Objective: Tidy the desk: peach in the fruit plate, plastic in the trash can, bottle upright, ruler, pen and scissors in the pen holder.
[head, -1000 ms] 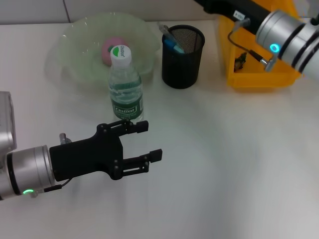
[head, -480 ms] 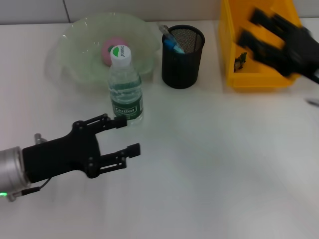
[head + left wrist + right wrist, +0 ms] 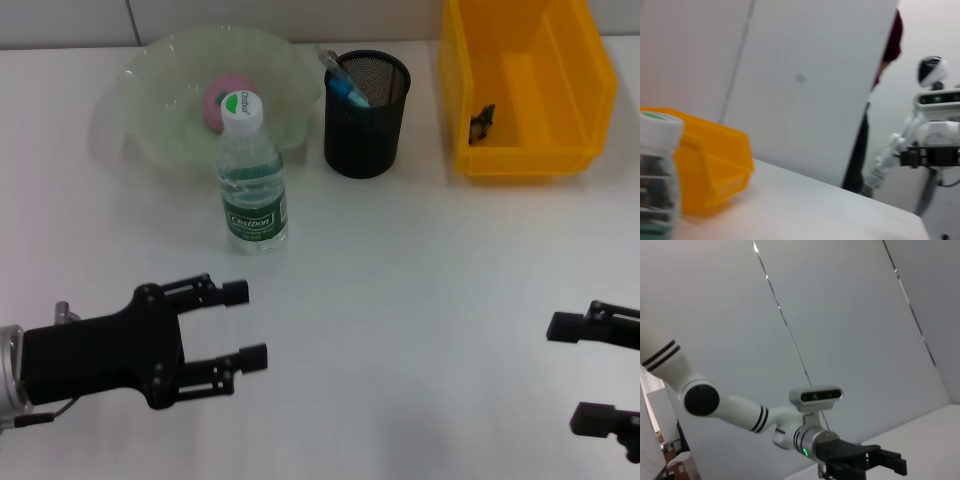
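Observation:
The pink peach (image 3: 222, 97) lies in the pale green fruit plate (image 3: 150, 130) at the back left. Just in front of the plate the bottle (image 3: 252, 180) stands upright with its cap on; the left wrist view shows the bottle (image 3: 657, 175) too. The black mesh pen holder (image 3: 367, 115) has blue and grey items (image 3: 343, 82) sticking out; I cannot tell which they are. The yellow trash can (image 3: 530, 90) holds a small dark scrap (image 3: 483, 122). My left gripper (image 3: 249, 323) is open and empty, front left, well short of the bottle. Open and empty as well, my right gripper (image 3: 567, 372) sits at the front right edge.
The yellow bin (image 3: 715, 165) also shows in the left wrist view, with another white robot (image 3: 935, 135) standing beyond the table. In the right wrist view my left arm's gripper (image 3: 860, 462) is seen against a grey wall.
My left gripper has drawn back toward the front left, away from the bottle. My right arm has swung from over the yellow bin down to the front right.

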You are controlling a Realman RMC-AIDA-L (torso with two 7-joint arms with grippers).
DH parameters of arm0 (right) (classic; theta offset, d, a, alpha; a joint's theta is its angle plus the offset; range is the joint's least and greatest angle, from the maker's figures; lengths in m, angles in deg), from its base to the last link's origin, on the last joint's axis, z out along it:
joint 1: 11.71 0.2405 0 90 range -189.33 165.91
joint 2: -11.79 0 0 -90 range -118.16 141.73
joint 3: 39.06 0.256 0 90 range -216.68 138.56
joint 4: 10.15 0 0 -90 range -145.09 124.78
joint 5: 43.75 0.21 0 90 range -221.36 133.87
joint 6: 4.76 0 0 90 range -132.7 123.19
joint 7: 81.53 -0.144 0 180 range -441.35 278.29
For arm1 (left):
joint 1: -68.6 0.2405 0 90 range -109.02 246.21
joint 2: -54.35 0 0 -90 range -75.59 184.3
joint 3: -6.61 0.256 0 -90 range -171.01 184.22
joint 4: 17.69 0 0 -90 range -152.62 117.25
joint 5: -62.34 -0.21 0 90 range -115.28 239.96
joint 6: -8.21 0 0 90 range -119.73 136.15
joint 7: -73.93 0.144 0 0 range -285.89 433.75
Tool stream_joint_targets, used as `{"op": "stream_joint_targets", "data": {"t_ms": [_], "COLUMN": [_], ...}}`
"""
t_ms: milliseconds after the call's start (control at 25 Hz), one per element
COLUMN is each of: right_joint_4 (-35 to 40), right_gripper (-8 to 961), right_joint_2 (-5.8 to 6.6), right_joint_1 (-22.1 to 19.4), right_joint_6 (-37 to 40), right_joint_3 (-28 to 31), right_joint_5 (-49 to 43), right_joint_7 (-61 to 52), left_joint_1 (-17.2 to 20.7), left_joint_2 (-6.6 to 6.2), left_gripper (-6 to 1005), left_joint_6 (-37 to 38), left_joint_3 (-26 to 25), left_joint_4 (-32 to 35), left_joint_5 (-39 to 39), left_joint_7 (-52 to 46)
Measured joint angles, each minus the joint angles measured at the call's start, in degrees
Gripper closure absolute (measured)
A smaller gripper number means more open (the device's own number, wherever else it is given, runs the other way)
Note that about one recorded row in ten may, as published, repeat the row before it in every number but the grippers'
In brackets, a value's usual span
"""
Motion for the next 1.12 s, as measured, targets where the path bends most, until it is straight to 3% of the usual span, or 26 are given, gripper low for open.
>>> {"op": "stream_joint_targets", "data": {"t_ms": [440,1120], "right_joint_4": [-0.1,-0.3], "right_gripper": [129,128], "right_joint_2": [-1.93,-2.59], "right_joint_1": [0.3,0.4], "right_joint_6": [-3.3,-3.1], "right_joint_3": [-0.3,-0.3], "right_joint_5": [-1.1,-1.3], "right_joint_7": [0.6,0.7], "left_joint_1": [-1.2,-1.1], "left_joint_2": [0.23,0.41], "left_gripper": [240,234], "left_joint_6": [2.0,4.1], "left_joint_3": [-0.2,-1.4], "left_joint_4": [0.1,0.6], "left_joint_5": [-2.8,-2.7], "left_joint_7": [-3.3,-4.2]}}
